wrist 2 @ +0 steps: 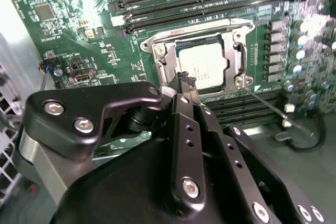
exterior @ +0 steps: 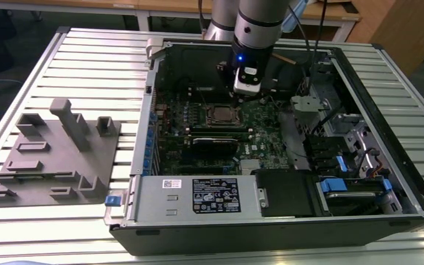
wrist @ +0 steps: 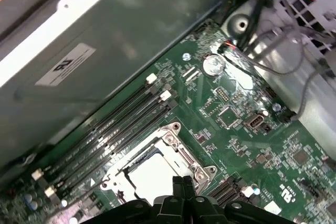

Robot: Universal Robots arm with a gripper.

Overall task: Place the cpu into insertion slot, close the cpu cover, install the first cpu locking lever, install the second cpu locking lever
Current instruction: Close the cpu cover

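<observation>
1. CPU (wrist 2: pixel 203 65) is seated in the insertion slot (wrist 2: pixel 149 47) on the green motherboard (wrist 2: pixel 79 35), inside the open computer case (exterior: pixel 271 238).
2. The CPU cover (wrist 2: pixel 234 59) is seen lying flat around the chip, and the pale metal top shows through its window.
3. A thin metal rod (wrist 2: pixel 268 104) runs out from one socket corner across the farther memory slots. Whether it is latched cannot be told.
4. The hand (wrist 2: pixel 186 81) is held just beside the socket edge with its fingertips (wrist: pixel 177 182) pressed together. Nothing is pinched between them.
5. In the exterior view the arm (exterior: pixel 260 22) comes down into the case, and the hand hangs just beyond the socket.
6. The socket is flanked by memory slots, and a second bank (wrist: pixel 121 124) is seen between it and the case wall (wrist: pixel 131 30).
7. A coin cell (wrist: pixel 214 65) lies well apart from the socket on the board.
8. A black graphics card (exterior: pixel 214 144) lies on the near side of the socket. The labelled power supply (exterior: pixel 197 196) sits nearer the front of the case.
9. Cables (exterior: pixel 328 118) and drive bays (exterior: pixel 352 187) crowd the case toward the exterior view's right.
10. A grey fixture block (exterior: pixel 57 149) rests on the slatted surface (exterior: pixel 86 61) toward the exterior view's left.
</observation>
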